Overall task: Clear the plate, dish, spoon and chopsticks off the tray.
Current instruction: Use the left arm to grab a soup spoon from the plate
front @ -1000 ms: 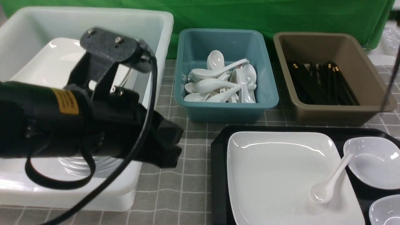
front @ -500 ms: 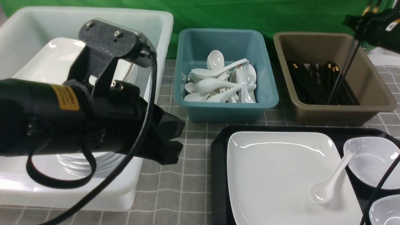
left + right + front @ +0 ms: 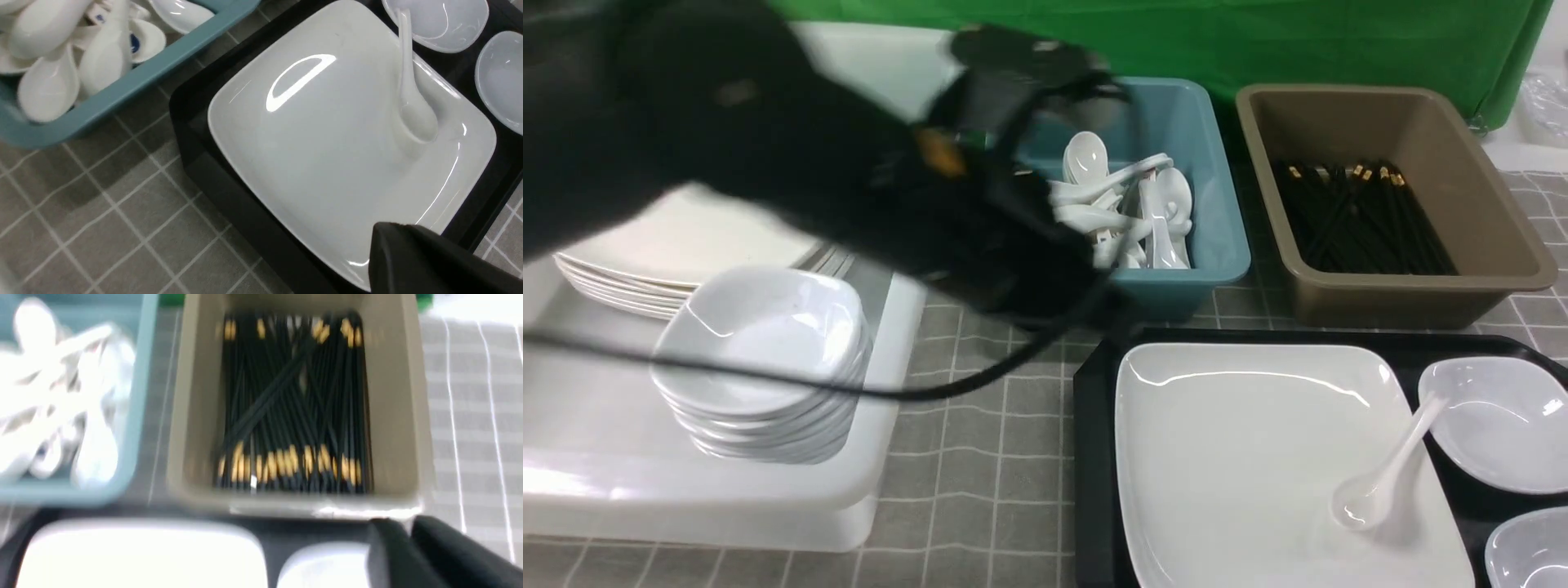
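On the near right of the grey checked cloth (image 3: 980,490) we see the tray (image 3: 1094,457), and the plate (image 3: 1241,457) lies flat in its left part, filling most of it. The spoon (image 3: 1380,482) rests with its bowl on the plate's right side and its handle propped on the rim of a small dish (image 3: 1503,425). A second small dish (image 3: 1531,555) sits nearer us on the tray. Beyond the tray stand the teal bin (image 3: 1217,245), heaped with white spoons, and the brown bin (image 3: 1486,278). The brown bin is full of black chopsticks (image 3: 1364,220) with gold bands, and we cannot single out one pair. The white tub (image 3: 686,498) on the left holds a stack of plates (image 3: 686,245) and a stack of dishes (image 3: 768,343). The left arm crosses the front view as a dark blur. Its wrist camera shows the left gripper (image 3: 388,241) as one dark tip over the plate's edge, and we take it as closed and empty. The right gripper (image 3: 404,531) hangs above the tray near the brown bin, fingers close together with only a sliver between, gripping nothing.
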You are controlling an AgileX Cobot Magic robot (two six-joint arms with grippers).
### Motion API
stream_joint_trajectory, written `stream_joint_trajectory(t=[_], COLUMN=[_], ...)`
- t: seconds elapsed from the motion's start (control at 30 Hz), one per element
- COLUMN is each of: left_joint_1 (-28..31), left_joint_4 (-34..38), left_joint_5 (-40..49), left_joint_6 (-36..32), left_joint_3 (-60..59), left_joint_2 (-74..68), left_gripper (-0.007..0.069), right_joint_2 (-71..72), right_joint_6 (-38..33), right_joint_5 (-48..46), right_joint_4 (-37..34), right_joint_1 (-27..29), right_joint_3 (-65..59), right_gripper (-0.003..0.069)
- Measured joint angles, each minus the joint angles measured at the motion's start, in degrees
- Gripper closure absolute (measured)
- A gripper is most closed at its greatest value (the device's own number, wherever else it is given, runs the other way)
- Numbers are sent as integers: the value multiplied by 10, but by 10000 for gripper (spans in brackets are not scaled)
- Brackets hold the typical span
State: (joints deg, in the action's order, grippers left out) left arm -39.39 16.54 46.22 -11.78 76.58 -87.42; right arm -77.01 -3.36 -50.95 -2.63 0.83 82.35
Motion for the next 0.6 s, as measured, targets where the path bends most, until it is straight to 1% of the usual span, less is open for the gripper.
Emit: stream_joint_trajectory(t=[0.07, 0.13, 0.23, 0.3, 0.37, 0.43, 0.5, 0.57, 0.6], left_joint_1=[-30, -54, -76, -86, -99, -113, -131, -145, -152], left_joint_4=[-10, -10, -11, -13, -20, -26, -29, -33, -41], left_joint_5=[54, 104, 148, 164, 178, 182, 173, 152, 140], left_joint_6=[0, 0, 0, 0, -6, -15, -18, -20, -20], left_joint_3=[112, 217, 326, 371, 430, 480, 533, 560, 566], left_joint_2=[-109, -201, -290, -326, -372, -413, -459, -489, -501], left_gripper=[605, 605, 601, 597, 577, 533, 459, 369, 310], right_joint_2=[77, 147, 224, 251, 299, 331, 367, 386, 392], right_joint_6=[-5, -7, -5, -2, 13, 24, 29, 34, 34], right_joint_5=[-55, -84, -98, -100, -100, -98, -93, -88, -86], right_joint_4=[0, 0, 0, 0, 0, 0, 0, 0, 0], right_joint_1=[0, 0, 0, 0, 0, 0, 0, 0, 0], right_joint_3=[-48, -109, -186, -220, -264, -301, -339, -362, -371], right_gripper=[627, 632, 632, 632, 632, 632, 632, 632, 632])
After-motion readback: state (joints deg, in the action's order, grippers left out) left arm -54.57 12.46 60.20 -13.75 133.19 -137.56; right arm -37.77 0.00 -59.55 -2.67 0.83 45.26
